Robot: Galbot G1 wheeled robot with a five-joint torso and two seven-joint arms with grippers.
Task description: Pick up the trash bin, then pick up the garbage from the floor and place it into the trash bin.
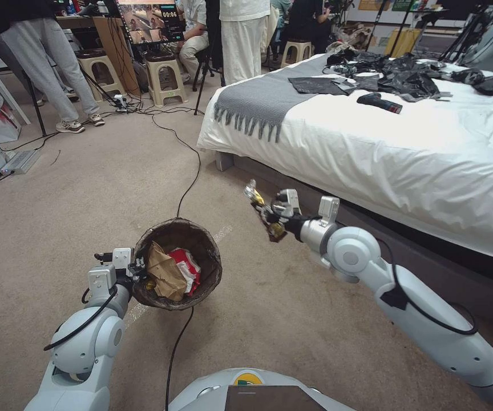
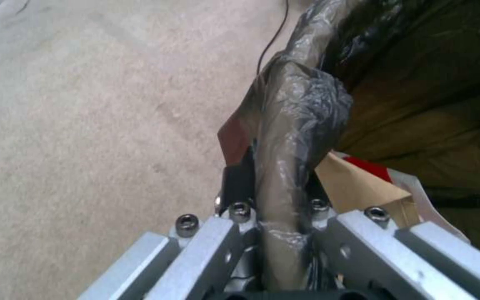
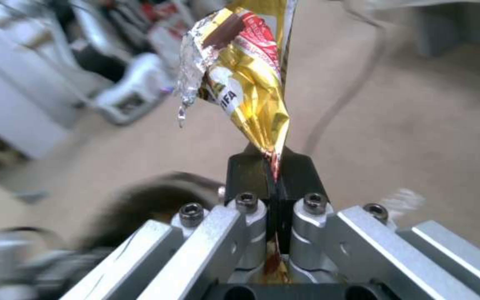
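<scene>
- The trash bin (image 1: 178, 264) is held up over the beige carpet (image 1: 87, 205) by the left gripper (image 1: 138, 269), whose fingers are clamped on the near-left part of the rim; the bin's white wall is hidden under the folded-over bag.
- In the left wrist view the rim (image 2: 284, 137) runs between the two closed fingers, wrapped in glossy, wrinkled brown plastic; the outer finger (image 2: 237, 183) is partly covered by the film.
- Inside the bin lie a crumpled brown paper piece (image 1: 164, 273) and a red-and-white wrapper (image 1: 186, 268); anything beneath them cannot be made out.
- The right gripper (image 1: 269, 216) hangs in the air between the bin and the bed (image 1: 406, 154); it is pinched tight on a crinkled gold foil wrapper (image 3: 248, 83), silver inside, with red print.
- In the head view the wrapper is a long silver, gold and brown piece; the right wrist view shows its torn, twisted shape; the bin behind it there is a dark blur.
- A black cable (image 1: 192, 171) crosses the carpet and passes under the bin.
</scene>
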